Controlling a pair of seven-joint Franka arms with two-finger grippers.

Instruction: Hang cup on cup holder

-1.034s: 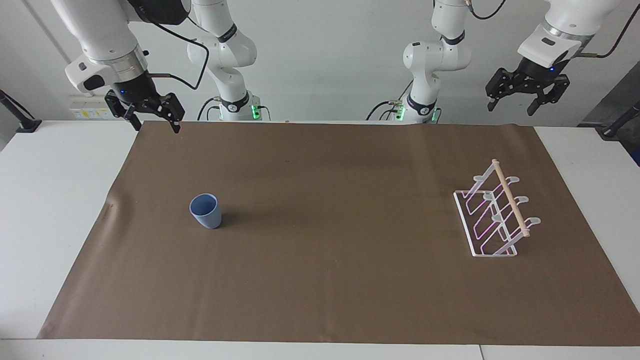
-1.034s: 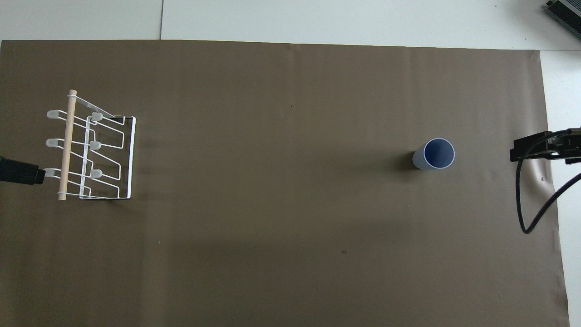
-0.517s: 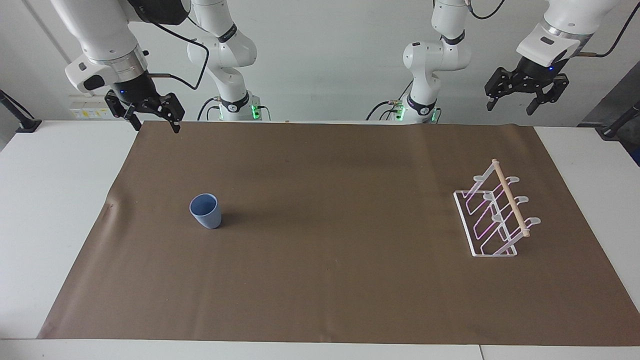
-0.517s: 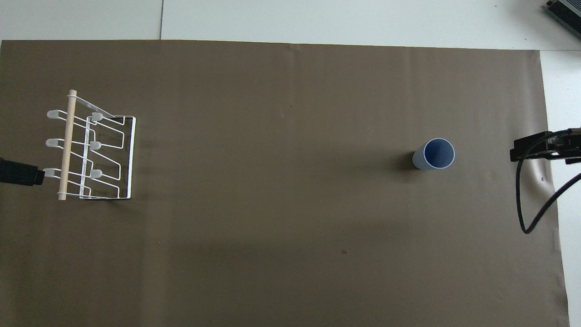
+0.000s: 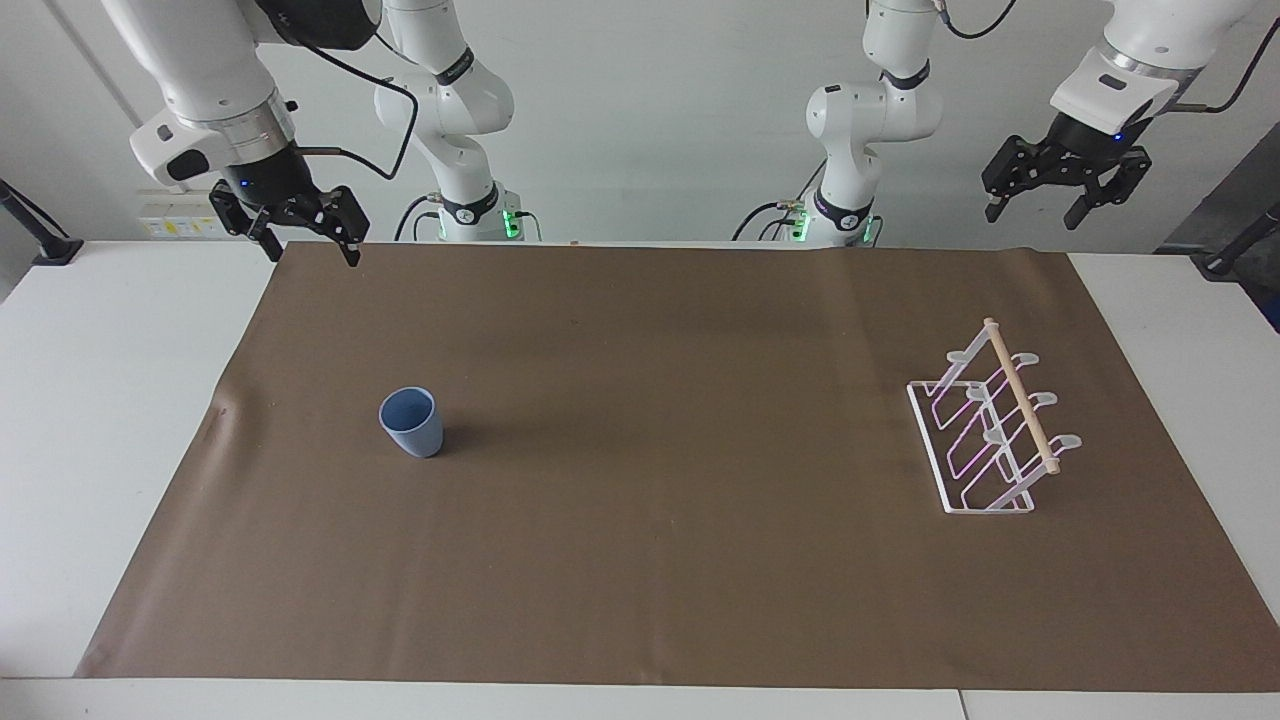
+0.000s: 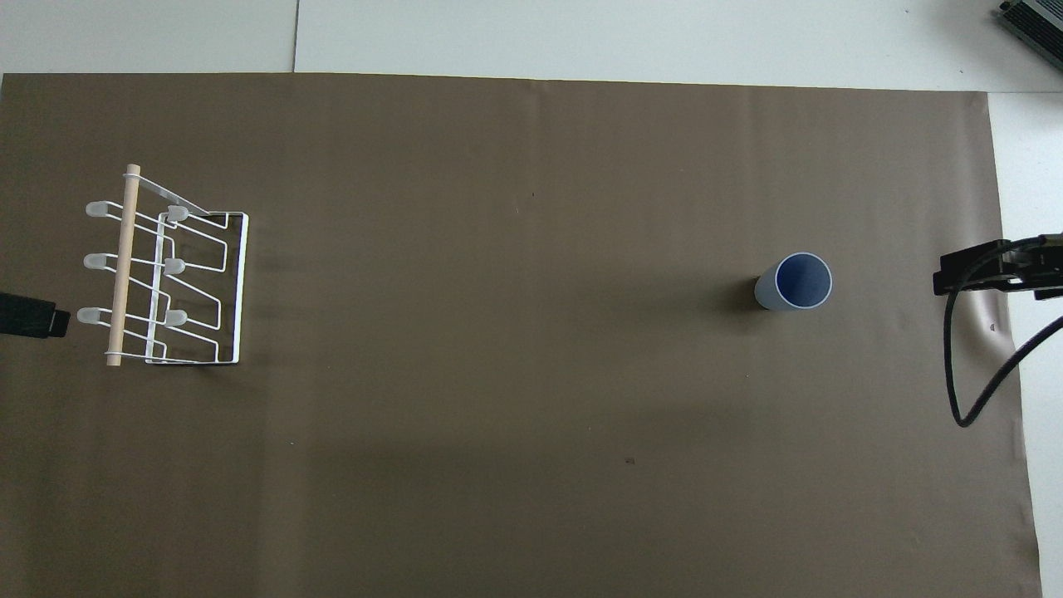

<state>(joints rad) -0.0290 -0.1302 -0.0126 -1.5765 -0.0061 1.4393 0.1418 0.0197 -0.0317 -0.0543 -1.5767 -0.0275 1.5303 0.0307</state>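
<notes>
A brown mat covers most of the white table, and on it a light-blue cup stands upright with its mouth up, toward the right arm's end. The white wire rack, with a wooden dowel across its top, stands well apart from the cup at the left arm's end, at about the same distance from the robots. Only a dark tip of the left gripper shows at the edge just beside the rack, and part of the right gripper with a looping black cable shows over the mat's edge near the cup.
</notes>
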